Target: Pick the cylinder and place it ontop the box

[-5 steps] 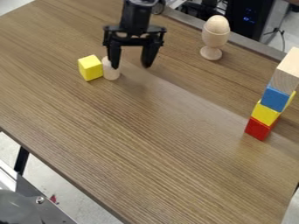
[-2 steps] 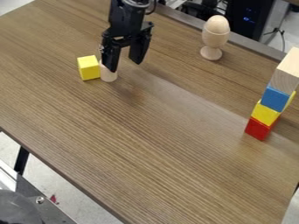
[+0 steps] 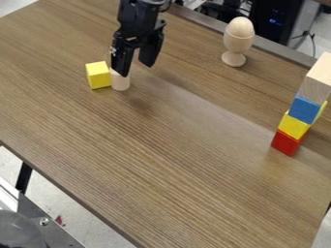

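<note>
Claw (image 3: 136, 70) open, fingers spread, likely to leave room for cylinder (image 3: 120, 81), nothing gripped; cylinder upright on surface (image 3: 168, 155), right beside yellow box (image 3: 99, 75) (touching or not, cannot tell), so lift should be short, but near side looks tight for finger; one finger overlaps cylinder top in view, so claw probably needs lining up before closing; block stack (image 3: 303, 109) well apart, likely no obstacle
</note>
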`<state>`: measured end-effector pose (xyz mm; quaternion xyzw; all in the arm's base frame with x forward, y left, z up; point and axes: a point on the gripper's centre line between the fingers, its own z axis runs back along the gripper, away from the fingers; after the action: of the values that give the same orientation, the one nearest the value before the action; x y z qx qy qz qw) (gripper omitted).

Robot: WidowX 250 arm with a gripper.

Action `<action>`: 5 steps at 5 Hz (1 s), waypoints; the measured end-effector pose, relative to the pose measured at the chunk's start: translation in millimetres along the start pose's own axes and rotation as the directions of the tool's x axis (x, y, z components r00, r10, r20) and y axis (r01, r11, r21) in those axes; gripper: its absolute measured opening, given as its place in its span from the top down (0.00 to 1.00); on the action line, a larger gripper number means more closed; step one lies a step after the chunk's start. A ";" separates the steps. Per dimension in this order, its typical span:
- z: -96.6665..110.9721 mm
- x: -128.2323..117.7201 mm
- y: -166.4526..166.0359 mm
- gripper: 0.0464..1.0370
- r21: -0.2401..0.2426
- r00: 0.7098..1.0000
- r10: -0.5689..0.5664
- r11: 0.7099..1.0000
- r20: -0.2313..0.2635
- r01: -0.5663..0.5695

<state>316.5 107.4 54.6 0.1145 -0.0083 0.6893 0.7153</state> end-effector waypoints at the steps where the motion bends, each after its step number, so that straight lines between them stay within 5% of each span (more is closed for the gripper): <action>1: -1.1 2.7 4.2 0.04 0.022 0.999 0.037 0.999 0.017 -0.037; 5: -20.3 1.7 10.8 0.04 0.112 0.999 0.047 0.993 0.012 -0.048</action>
<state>303.0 112.9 36.8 0.1576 0.0247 0.7048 0.6912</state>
